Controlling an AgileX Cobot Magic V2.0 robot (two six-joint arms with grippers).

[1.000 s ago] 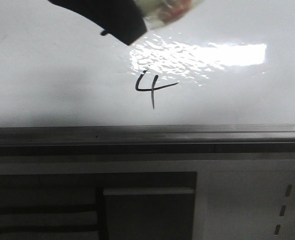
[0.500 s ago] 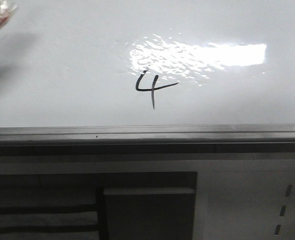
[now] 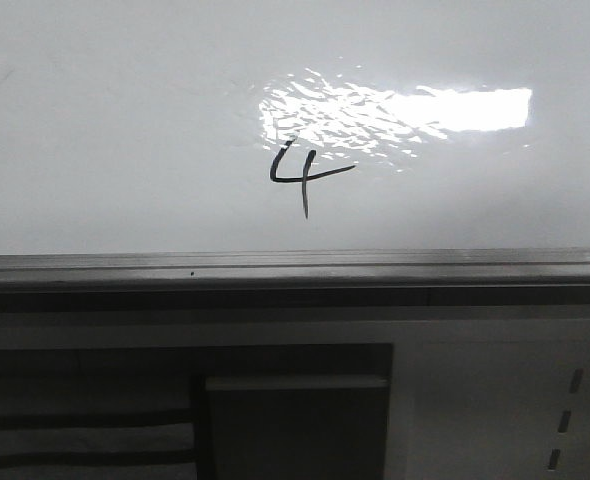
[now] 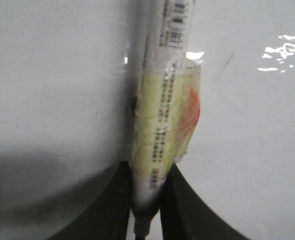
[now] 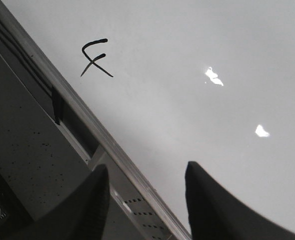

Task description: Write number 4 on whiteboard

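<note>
A thin black open-topped number 4 [image 3: 305, 175] is drawn on the glossy whiteboard [image 3: 105, 130], just under the bright rippled glare. The 4 also shows in the right wrist view [image 5: 95, 57], far from the fingers. In the left wrist view my left gripper [image 4: 147, 172] is shut on a white marker [image 4: 165, 105] wrapped in yellowish tape, held over bare board [image 4: 47, 75]. My right gripper [image 5: 147, 175] is open and empty, straddling the board's grey rail [image 5: 112, 155]. Neither gripper shows in the front view.
The grey metal rail [image 3: 295, 268] runs along the board's near edge. Below it are a white slotted panel [image 3: 575, 410] and a dark recess with a grey box [image 3: 295, 420]. A dark speckled surface [image 5: 22, 150] lies beyond the rail in the right wrist view.
The left arm with the marker has swung left across the top of the front view and gone out of it. The 4 is unchanged.
</note>
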